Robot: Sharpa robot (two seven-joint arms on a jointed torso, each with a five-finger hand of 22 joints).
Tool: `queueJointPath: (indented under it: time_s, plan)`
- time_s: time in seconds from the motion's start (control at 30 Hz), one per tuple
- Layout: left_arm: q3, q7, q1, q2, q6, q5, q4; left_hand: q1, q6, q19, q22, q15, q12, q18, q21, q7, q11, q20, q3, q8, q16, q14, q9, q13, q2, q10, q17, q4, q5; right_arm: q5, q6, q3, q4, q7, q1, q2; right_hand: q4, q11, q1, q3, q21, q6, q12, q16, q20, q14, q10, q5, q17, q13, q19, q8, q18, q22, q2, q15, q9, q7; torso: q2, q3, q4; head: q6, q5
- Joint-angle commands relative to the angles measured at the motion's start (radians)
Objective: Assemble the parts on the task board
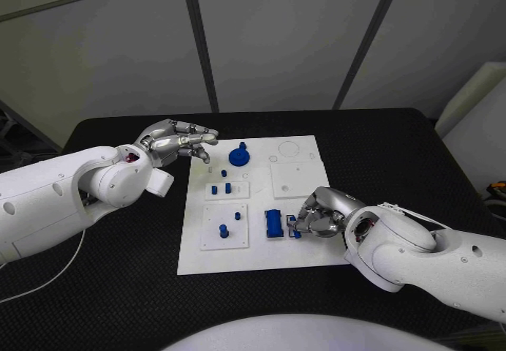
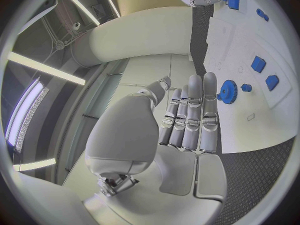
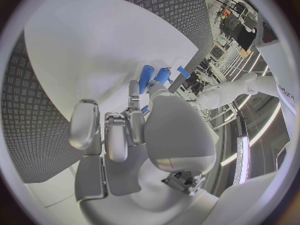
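Right hand [image 1: 319,213] beside blue block [image 1: 273,222], near task board [image 1: 306,252] edge.

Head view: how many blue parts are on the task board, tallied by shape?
Gear: 1
Small pegs: 6
Long block: 1
Total: 8, plus blue bits by the right hand, too hidden to count.
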Motion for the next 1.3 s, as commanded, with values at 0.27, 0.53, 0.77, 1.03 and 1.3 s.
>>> queueJointPath:
  time_s: [0.27, 0.53, 0.77, 1.03, 1.3]
  plan:
    - [0.001, 0.000, 0.001, 0.003, 0.015, 0.002, 0.000, 0.002, -0.006, 0.009, -0.002, 0.006, 0.005, -0.002, -0.003, 0.002, -0.003, -0.002, -0.003, 0.004, -0.004, -0.002, 0.001, 0.000, 0.007, -0.008, -0.002, -0.004, -0.003, -0.056, 0.011, 0.000, 0.002, -0.011, 0.001, 0.006, 0.000, 0.000, -0.047, -0.038, 0.008, 0.008, 0.004, 0.005, -0.005, 0.106, 0.037, -0.005, 0.263, 0.107, 0.008, 0.006, -0.020, 0.003, -0.013, -0.009, 0.009, -0.007, 0.000, -0.0005, 0.0019, 0.001, -0.002]
    - [0.001, -0.002, 0.001, 0.003, 0.016, 0.002, -0.001, 0.002, -0.008, 0.009, -0.002, 0.006, 0.005, -0.002, -0.004, 0.003, -0.002, -0.001, -0.004, 0.004, -0.005, -0.003, 0.001, -0.001, 0.007, -0.009, -0.002, -0.005, -0.003, -0.052, 0.015, 0.000, -0.001, -0.005, 0.001, 0.012, 0.002, 0.002, -0.109, -0.087, 0.007, 0.009, 0.003, 0.005, -0.004, 0.106, 0.038, -0.030, 0.263, 0.109, 0.008, 0.007, -0.020, 0.004, -0.008, -0.007, 0.016, -0.005, 0.001, -0.0005, 0.0002, 0.000, 0.000]
    - [0.001, -0.004, 0.001, 0.004, 0.018, 0.002, -0.002, 0.002, -0.008, 0.009, -0.002, 0.006, 0.005, -0.002, -0.004, 0.003, -0.002, -0.001, -0.004, 0.004, -0.005, -0.003, 0.001, -0.001, 0.007, -0.009, -0.002, -0.005, -0.003, -0.051, 0.015, 0.000, -0.005, -0.005, 0.001, 0.013, 0.002, 0.002, -0.132, -0.113, 0.007, 0.008, 0.002, 0.005, -0.004, 0.106, 0.038, -0.064, 0.263, 0.111, 0.007, 0.007, -0.020, 0.005, 0.001, -0.007, 0.020, -0.005, 0.000, -0.0007, 0.0007, -0.001, -0.001]
    - [0.001, -0.006, 0.001, 0.004, 0.019, 0.002, -0.003, 0.002, -0.008, 0.009, -0.002, 0.007, 0.006, -0.002, -0.005, 0.003, -0.002, -0.001, -0.004, 0.005, -0.005, -0.003, 0.001, -0.001, 0.007, -0.010, -0.003, -0.004, -0.003, -0.051, 0.014, 0.000, -0.001, 0.003, 0.001, 0.004, -0.001, 0.002, -0.133, -0.129, 0.006, 0.007, 0.001, 0.005, -0.004, 0.106, 0.038, -0.088, 0.263, 0.112, 0.006, 0.008, -0.020, 0.004, 0.006, -0.007, 0.023, -0.006, 0.000, -0.0002, 0.0004, 0.000, -0.001]
    - [0.001, -0.007, 0.001, 0.002, 0.019, 0.002, -0.003, 0.002, -0.008, 0.009, -0.002, 0.007, 0.006, -0.002, -0.005, 0.003, -0.002, -0.001, -0.004, 0.005, -0.005, -0.003, 0.001, -0.001, 0.007, -0.010, -0.003, -0.004, -0.003, -0.014, 0.001, 0.000, 0.022, 0.104, 0.001, -0.040, -0.014, 0.017, -0.057, -0.148, -0.004, -0.048, -0.025, 0.005, 0.001, 0.106, 0.029, -0.129, 0.263, 0.100, -0.002, -0.026, -0.018, -0.007, -0.006, 0.002, 0.016, 0.016, -0.001, -0.0001, -0.0017, 0.003, -0.003]
